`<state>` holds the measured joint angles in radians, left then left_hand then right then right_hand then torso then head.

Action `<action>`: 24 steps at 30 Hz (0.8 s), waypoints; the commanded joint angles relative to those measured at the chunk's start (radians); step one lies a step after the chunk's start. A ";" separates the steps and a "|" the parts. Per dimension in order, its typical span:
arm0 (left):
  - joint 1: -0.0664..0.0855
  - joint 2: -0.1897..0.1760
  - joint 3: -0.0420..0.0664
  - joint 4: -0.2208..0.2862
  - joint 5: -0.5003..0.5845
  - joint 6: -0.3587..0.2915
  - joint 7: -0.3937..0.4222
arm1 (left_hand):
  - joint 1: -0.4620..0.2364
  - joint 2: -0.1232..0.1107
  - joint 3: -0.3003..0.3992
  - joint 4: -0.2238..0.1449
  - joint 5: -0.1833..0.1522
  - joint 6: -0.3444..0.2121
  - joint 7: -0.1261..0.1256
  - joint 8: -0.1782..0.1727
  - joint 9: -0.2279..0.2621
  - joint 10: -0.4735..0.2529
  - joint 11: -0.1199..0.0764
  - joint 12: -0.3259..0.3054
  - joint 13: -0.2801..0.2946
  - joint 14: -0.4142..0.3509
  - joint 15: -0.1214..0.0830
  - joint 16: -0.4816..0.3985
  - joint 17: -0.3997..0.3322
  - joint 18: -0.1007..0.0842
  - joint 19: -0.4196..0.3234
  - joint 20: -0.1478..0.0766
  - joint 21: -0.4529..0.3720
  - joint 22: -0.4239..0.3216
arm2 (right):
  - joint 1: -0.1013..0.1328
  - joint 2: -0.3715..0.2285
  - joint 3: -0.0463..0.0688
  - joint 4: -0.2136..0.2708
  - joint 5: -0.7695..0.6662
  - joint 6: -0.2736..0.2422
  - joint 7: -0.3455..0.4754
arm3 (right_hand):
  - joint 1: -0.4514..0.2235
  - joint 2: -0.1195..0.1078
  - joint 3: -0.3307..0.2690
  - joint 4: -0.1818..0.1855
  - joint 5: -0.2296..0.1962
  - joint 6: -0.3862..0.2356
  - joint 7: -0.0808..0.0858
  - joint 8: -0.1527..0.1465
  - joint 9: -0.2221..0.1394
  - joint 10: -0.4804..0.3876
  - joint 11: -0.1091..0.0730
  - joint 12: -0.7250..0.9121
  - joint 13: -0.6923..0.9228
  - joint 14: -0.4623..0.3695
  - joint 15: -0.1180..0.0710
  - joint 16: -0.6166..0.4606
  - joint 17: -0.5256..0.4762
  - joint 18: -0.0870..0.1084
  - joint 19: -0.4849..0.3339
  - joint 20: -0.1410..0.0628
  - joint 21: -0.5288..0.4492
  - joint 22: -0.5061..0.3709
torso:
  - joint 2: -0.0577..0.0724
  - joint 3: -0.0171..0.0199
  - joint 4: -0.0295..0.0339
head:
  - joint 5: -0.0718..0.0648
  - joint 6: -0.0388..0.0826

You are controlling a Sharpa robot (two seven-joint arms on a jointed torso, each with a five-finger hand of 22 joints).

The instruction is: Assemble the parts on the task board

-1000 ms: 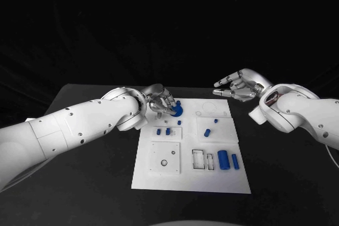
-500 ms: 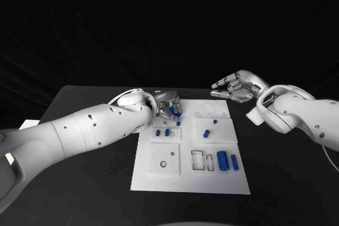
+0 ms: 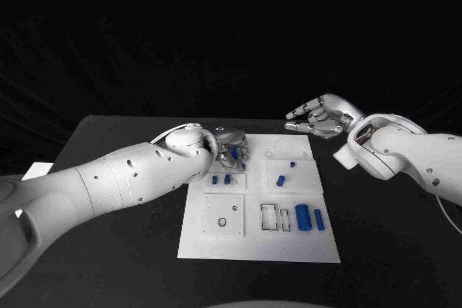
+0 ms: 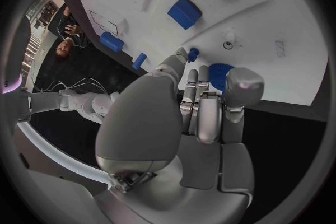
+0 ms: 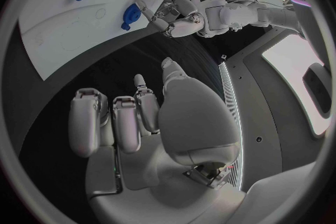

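One blue gear [image 4: 223, 74] just beyond left hand [image 4: 203, 117] fingertips [image 4: 241, 85].

A black table [image 3: 115, 241] with a white sheet [image 3: 37, 169] at its edge.

No text, label, brand or number can be read in any of the views. The task board [image 3: 260, 218] carries only thin outlines: rectangles and small circles in the head view, and faint marks near the blue parts [image 4: 185, 12] in the left wrist view, one of which may be a tiny printed symbol, too small to make out.
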<state>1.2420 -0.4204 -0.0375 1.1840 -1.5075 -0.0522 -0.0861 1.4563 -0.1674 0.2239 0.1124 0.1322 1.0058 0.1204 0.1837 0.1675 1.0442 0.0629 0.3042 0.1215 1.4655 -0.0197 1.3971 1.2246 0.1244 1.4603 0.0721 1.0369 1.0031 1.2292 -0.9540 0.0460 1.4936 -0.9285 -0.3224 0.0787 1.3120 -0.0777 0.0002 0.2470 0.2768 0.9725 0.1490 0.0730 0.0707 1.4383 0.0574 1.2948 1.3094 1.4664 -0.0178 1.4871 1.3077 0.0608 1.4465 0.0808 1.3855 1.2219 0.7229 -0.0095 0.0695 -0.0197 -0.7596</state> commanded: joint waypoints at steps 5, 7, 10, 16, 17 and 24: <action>-0.004 0.004 0.000 -0.001 -0.021 0.035 -0.001 | 0.005 0.013 0.025 -0.004 -0.001 0.021 -0.002 -0.013 -0.008 0.028 -0.001 -0.015 -0.014 0.042 -0.008 -0.005 -0.006 -0.009 0.009 -0.002 0.015 0.015 | -0.001 0.001 0.000 0.000 -0.001 0.014 0.009 | -0.003 0.006 -0.006 -0.001 0.002 -0.003 -0.004 0.004 0.002 -0.009 0.000 -0.004 0.073 0.070 -0.003 -0.005 0.107 0.010 -0.007 -0.001 -0.003 0.001 | -0.001 0.0009 0.0015 | -0.002 -0.002; -0.005 0.006 0.000 -0.002 -0.021 0.036 0.000 | 0.011 0.017 0.038 -0.007 -0.001 0.028 -0.003 -0.015 -0.010 0.039 -0.003 -0.021 -0.019 0.043 -0.010 -0.004 -0.007 -0.010 0.011 -0.003 0.019 0.020 | -0.001 0.001 0.000 0.000 -0.001 0.015 0.009 | -0.003 0.006 -0.006 -0.001 0.002 -0.003 -0.004 0.004 0.002 -0.009 0.000 -0.004 0.073 0.070 -0.003 -0.005 0.107 0.010 -0.007 -0.001 -0.003 0.001 | -0.001 0.0009 0.0011 | -0.002 -0.003; -0.010 0.009 0.000 -0.004 -0.021 0.038 0.001 | 0.019 0.026 0.065 -0.013 -0.005 0.042 -0.006 -0.019 -0.014 0.057 -0.006 -0.032 -0.028 0.044 -0.012 -0.002 -0.009 -0.011 0.012 -0.005 0.023 0.025 | -0.001 0.002 0.000 0.000 -0.001 0.015 0.009 | -0.003 0.006 -0.006 -0.001 0.002 -0.003 -0.004 0.004 0.002 -0.009 0.000 -0.004 0.073 0.070 -0.003 -0.005 0.107 0.010 -0.007 -0.001 -0.003 0.001 | -0.001 0.0007 0.0002 | -0.002 -0.003; -0.016 0.015 0.000 -0.014 -0.021 0.031 0.002 | 0.014 0.037 0.120 -0.022 -0.047 0.060 -0.007 -0.032 -0.023 0.082 -0.008 -0.062 -0.046 0.044 -0.014 0.001 -0.014 -0.012 0.014 -0.008 0.027 0.033 | -0.001 0.002 0.000 0.001 -0.001 0.016 0.008 | -0.003 0.006 -0.006 -0.001 0.002 -0.003 -0.004 0.004 0.002 -0.009 0.000 -0.004 0.073 0.070 -0.003 -0.005 0.107 0.010 -0.007 -0.001 -0.003 0.001 | 0.000 0.0007 0.0000 | -0.003 -0.003; -0.017 0.016 0.000 -0.016 -0.021 0.031 0.002 | 0.013 0.038 0.127 -0.023 -0.048 0.061 -0.008 -0.034 -0.024 0.085 -0.008 -0.065 -0.048 0.044 -0.014 0.001 -0.014 -0.013 0.014 -0.008 0.028 0.034 | -0.001 0.002 0.000 0.001 -0.001 0.016 0.008 | -0.003 0.006 -0.006 -0.001 0.002 -0.003 -0.004 0.004 0.002 -0.009 0.000 -0.004 0.073 0.070 -0.003 -0.005 0.107 0.010 -0.007 -0.001 -0.003 0.001 | -0.001 0.0010 0.0005 | -0.004 -0.003; -0.019 0.020 0.000 -0.021 -0.021 0.034 -0.003 | 0.009 0.039 0.166 -0.036 -0.047 0.069 -0.007 -0.043 -0.029 0.097 -0.008 -0.082 -0.054 0.044 -0.014 0.004 -0.016 -0.013 0.015 -0.008 0.027 0.036 | -0.001 0.003 0.000 0.001 -0.001 0.018 0.008 | -0.002 0.009 -0.007 -0.003 0.003 -0.003 -0.004 0.004 0.002 -0.008 -0.001 -0.001 0.074 0.070 -0.004 -0.004 0.109 0.010 -0.006 -0.001 -0.002 0.003 | -0.001 0.0011 0.0018 | -0.004 -0.003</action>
<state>1.2262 -0.4034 -0.0358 1.1645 -1.5222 -0.0332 -0.0863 1.4695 -0.1355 0.3842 0.0772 0.0869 1.0687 0.1122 0.1463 0.1389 1.1353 0.0539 0.2285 0.0670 1.4657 -0.0270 1.3971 1.2103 0.1244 1.4650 0.0675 1.0611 1.0389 1.2291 -0.9530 0.0460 1.4936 -0.9280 -0.3197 0.0788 1.3120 -0.0777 -0.0026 0.2441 0.2768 0.9725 0.1490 0.0730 0.0715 1.4383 0.0573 1.2948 1.3094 1.4665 -0.0178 1.4870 1.3075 0.0608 1.4464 0.0808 1.3856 1.2237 0.7222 -0.0083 0.0702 -0.0230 -0.7629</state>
